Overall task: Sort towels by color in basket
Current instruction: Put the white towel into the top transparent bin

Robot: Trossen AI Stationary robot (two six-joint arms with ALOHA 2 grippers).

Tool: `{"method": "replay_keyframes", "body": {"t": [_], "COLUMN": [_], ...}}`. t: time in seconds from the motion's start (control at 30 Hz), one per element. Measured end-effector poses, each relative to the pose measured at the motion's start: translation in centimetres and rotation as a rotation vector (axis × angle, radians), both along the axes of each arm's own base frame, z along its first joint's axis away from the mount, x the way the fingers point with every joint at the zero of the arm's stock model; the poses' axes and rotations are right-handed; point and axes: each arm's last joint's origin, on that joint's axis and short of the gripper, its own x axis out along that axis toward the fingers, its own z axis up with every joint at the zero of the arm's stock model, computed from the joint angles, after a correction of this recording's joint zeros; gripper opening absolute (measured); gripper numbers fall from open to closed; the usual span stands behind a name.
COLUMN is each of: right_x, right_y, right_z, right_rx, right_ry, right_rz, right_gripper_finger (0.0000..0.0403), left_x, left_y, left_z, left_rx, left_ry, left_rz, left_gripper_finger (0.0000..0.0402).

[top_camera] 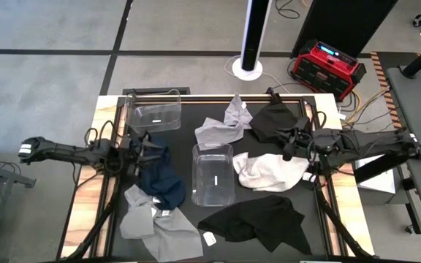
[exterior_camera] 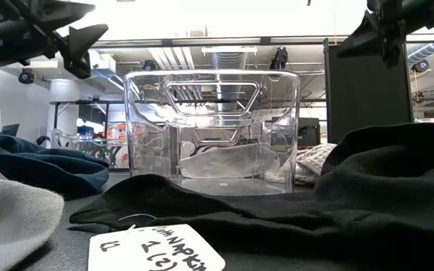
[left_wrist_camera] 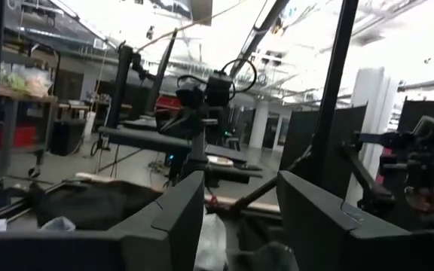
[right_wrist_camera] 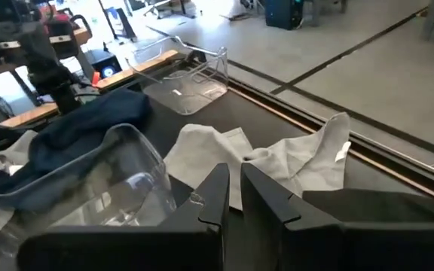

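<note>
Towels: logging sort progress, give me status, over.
Left gripper open, raised above the navy towel. Right gripper nearly closed, empty, above the white towel. Both clear baskets empty, every towel on the table; nothing blocking.

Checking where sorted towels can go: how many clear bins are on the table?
2. One clear bin stands at the table's middle, between the navy towel and the white towel; the other bin sits at the far left corner.
</note>
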Motion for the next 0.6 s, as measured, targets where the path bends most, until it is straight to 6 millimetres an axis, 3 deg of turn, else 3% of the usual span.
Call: {"method": "replay_keyframes", "body": {"t": [0.27, 0.6], "right_x": [-0.1, 0.0], "right_y": [0.6, 0.7], "right_z": [1.5, 1.8], "right_rx": [0.064, 0.074], "right_ry": [-0.007, -0.007], "right_rz": [0.219, 0.269], "right_gripper_finger": [0.0027, 0.0027], "left_x": [-0.2, 0.1], "left_y": [0.2, 0.1], "left_z": [0.8, 0.6], "left_rx": [-0.237, -0.217], "left_ry": [-0.088, -0.073], "left_rz": [-0.030, -0.019], "left_gripper_finger": [0.0154, 0.0154]}}
